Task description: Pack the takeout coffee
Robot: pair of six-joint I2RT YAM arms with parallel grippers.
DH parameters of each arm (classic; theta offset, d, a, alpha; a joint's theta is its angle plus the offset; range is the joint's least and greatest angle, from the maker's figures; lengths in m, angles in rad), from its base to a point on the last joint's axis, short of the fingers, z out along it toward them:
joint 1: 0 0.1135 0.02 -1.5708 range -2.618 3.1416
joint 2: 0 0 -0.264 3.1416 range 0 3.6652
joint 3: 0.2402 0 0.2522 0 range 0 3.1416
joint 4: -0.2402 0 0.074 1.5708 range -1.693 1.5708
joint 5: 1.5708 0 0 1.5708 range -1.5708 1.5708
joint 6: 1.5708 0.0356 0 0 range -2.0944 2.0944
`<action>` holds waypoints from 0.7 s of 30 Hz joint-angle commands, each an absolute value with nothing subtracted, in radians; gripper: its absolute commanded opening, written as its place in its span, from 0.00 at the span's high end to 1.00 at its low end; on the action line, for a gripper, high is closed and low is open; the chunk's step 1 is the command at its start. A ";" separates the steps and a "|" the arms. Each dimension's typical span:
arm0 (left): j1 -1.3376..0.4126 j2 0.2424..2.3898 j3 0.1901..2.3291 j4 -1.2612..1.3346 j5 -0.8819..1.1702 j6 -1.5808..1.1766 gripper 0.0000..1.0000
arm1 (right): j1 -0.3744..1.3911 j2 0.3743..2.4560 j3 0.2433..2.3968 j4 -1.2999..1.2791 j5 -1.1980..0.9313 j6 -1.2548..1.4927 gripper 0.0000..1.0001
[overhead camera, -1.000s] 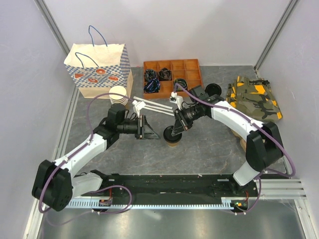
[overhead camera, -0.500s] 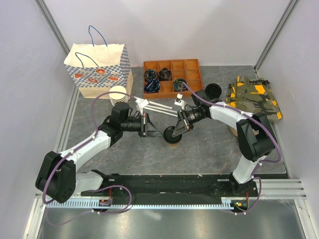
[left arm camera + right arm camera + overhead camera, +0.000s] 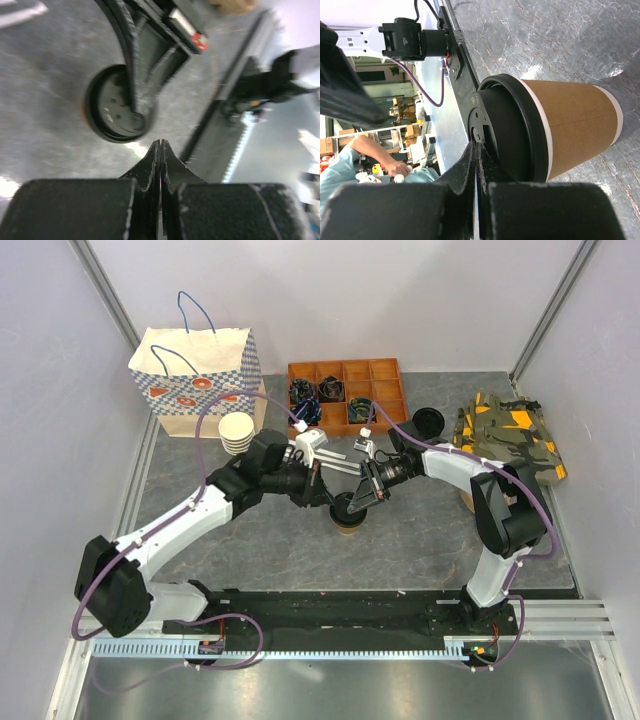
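The takeout coffee (image 3: 346, 519) is a kraft paper cup (image 3: 575, 127) with a black lid (image 3: 512, 131), standing upright on the grey table at mid-centre. My right gripper (image 3: 359, 499) is shut and empty, its closed tips (image 3: 476, 146) resting on top of the lid. My left gripper (image 3: 326, 499) is shut and empty, just left of the cup. In the left wrist view its closed tips (image 3: 160, 144) sit just short of the lid (image 3: 116, 106), with the right gripper's fingers (image 3: 147, 65) lying across the lid.
A patterned paper bag (image 3: 196, 383) stands at the back left, with a stack of lidless paper cups (image 3: 238, 432) in front of it. An orange compartment tray (image 3: 385, 373) is at the back centre. A loose black lid (image 3: 428, 420) and a camouflage cloth (image 3: 508, 435) lie at the right.
My left arm has swung right and forward, bringing its shut gripper up beside the cup. My right gripper has tilted and come down onto the lid.
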State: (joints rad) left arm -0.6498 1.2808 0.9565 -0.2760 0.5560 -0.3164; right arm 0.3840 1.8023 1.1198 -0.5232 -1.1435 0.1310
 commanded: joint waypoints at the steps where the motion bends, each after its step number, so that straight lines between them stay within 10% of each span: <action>1: -0.722 1.337 1.077 -0.434 0.325 -0.046 0.97 | 0.384 1.842 1.100 -0.506 -1.034 0.080 0.98; 21: -0.884 1.511 1.037 -0.411 0.156 0.118 0.94 | 0.377 1.902 1.111 -0.506 -0.996 0.074 0.99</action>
State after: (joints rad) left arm -0.8795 1.4593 1.0733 -0.4522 0.1844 0.0650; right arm 0.3775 1.8362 1.1286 -0.5255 -1.1809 0.1452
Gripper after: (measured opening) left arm 0.057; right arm 0.018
